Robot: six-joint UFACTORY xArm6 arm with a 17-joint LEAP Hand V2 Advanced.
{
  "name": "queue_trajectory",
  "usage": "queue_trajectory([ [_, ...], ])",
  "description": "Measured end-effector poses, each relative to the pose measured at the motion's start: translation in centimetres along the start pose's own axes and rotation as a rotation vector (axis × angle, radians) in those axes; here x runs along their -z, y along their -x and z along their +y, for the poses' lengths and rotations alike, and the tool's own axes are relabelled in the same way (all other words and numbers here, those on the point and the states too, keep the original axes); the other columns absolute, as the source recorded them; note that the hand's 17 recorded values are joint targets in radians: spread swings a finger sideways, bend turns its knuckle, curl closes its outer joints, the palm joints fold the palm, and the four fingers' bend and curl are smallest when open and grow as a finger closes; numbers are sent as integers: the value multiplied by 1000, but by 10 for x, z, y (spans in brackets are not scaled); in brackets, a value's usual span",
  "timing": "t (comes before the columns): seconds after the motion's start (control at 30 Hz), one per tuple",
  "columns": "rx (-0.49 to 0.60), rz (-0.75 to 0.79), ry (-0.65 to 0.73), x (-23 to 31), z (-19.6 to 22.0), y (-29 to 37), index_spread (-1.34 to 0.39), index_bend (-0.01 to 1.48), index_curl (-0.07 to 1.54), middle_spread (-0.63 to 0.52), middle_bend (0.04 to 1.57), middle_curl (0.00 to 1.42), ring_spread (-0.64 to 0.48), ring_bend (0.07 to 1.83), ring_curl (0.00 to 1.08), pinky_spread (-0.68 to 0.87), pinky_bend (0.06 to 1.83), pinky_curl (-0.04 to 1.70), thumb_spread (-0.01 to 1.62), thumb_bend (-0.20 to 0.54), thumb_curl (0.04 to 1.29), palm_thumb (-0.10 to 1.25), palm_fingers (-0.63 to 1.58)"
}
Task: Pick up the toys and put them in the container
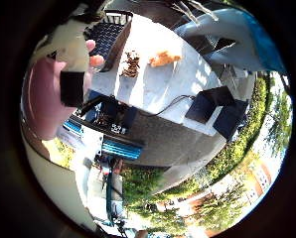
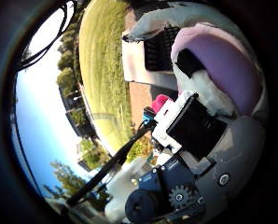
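Your counter [image 1: 163, 84] sits well away from the robot hand [image 2: 190, 126], a white slab out in the open. On it, the black latticed container [image 1: 106, 37] stands at one end, and I can't tell what's inside. Two toys are left out on the counter: an orange one [image 1: 164, 58] and a brown striped one [image 1: 130, 64], just beside each other near the container. So the job looks part done at best. Now your robot hand: I can't see any toy held in it.
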State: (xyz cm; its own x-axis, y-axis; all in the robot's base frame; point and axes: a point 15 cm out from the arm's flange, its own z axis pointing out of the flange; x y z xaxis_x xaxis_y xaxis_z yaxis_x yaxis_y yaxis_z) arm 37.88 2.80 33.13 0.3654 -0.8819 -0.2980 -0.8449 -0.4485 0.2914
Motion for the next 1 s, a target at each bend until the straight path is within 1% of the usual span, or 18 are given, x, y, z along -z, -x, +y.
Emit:
queue_trajectory([
  [0.1,58,6,10,-5,-27,46,-1134,840,-15,-277,1148,1167,-133,1419,892,163,1475,908,1149,-12,783,956,801],
  [0.2,104,-14,42,-24,-61,78,-1146,868,-15,-277,1155,1175,-136,1428,895,157,1478,925,1148,-12,795,954,790],
  [0.37,91,0,46,-45,-128,101,-1157,903,-16,-276,1165,1184,-138,1443,901,151,1479,946,1147,-12,811,951,777],
  [0.43,82,4,50,-66,-155,102,-1159,917,-16,-276,1169,1186,-139,1445,902,149,1478,953,1147,-12,815,950,775],
  [0.57,56,39,-64,-85,-210,99,-1162,939,-17,-275,1177,1190,-139,1453,904,146,1479,966,1146,-14,825,943,764],
  [0.63,35,48,-98,-103,-236,91,-1162,953,-16,-275,1182,1191,-140,1458,905,145,1476,973,1145,-16,828,933,760],
  [0.73,3,52,-118,-128,-260,79,-1160,972,-16,-274,1190,1192,-139,1462,905,141,1463,987,1151,-21,821,904,742],
  [0.83,-24,66,-177,-142,-287,63,-1156,976,-24,-272,1192,1188,-136,1468,903,141,1451,1002,1177,-19,791,886,695],
  [0.9,-48,65,-171,-160,-294,49,-1136,995,-13,-270,1171,1179,-127,1474,894,144,1440,1000,1192,-19,767,880,711],
  [0.97,-65,60,-164,-169,-297,38,-1062,1039,9,-256,1130,1150,-96,1433,857,163,1380,980,1207,-29,735,856,743],
  [1.0,-71,59,-162,-172,-297,34,-904,1078,36,-226,1009,1080,-33,1309,807,193,1322,953,1211,-34,705,832,675],
])
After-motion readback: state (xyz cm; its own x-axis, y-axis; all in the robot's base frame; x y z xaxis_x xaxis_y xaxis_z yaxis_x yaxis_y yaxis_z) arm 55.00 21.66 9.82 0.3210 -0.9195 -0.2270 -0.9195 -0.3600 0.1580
